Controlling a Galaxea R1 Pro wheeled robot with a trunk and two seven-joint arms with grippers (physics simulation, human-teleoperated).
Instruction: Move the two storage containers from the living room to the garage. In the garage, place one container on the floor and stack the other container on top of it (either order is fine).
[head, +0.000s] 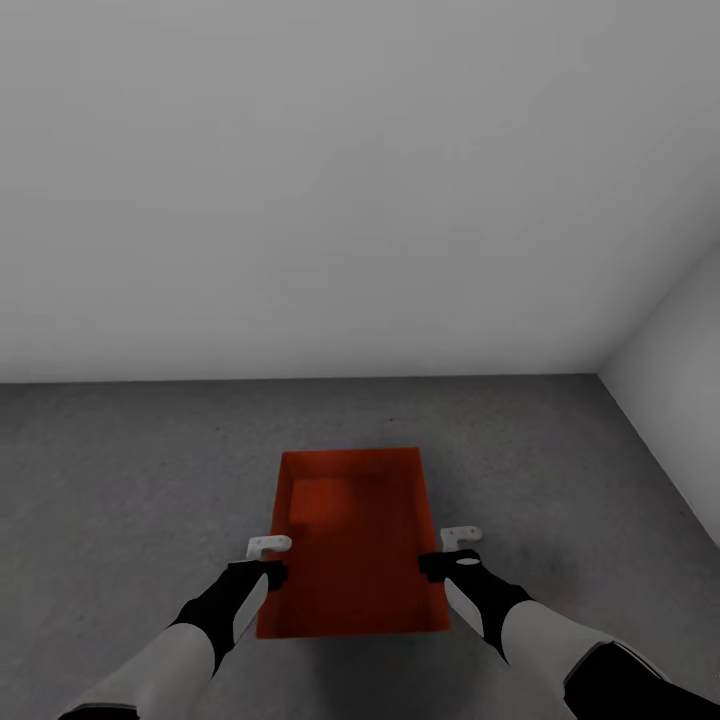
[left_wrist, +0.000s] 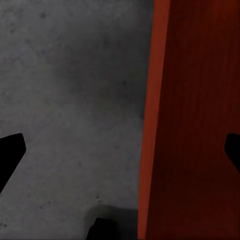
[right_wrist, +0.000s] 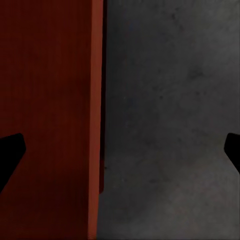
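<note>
- The floor (head: 120, 480) is dark grey mottled concrete, meeting a plain pale wall (head: 300, 180) ahead and a second wall (head: 680, 400) at the right corner.
- The left gripper (head: 270, 548) hangs over the left long rim of the bin; in the left wrist view its dark fingertips (left_wrist: 11, 152) stand wide apart, one over bare concrete, the other over the bin's inside, so the jaws are spread and straddle the wall without clasping it.
- A red-orange storage container (head: 352, 540) sits open-topped on the other container, between both arms, near the wall.
- The right gripper (head: 460, 540) straddles the right long rim likewise, its fingertips (right_wrist: 10, 150) spread wide, gripping nothing.
</note>
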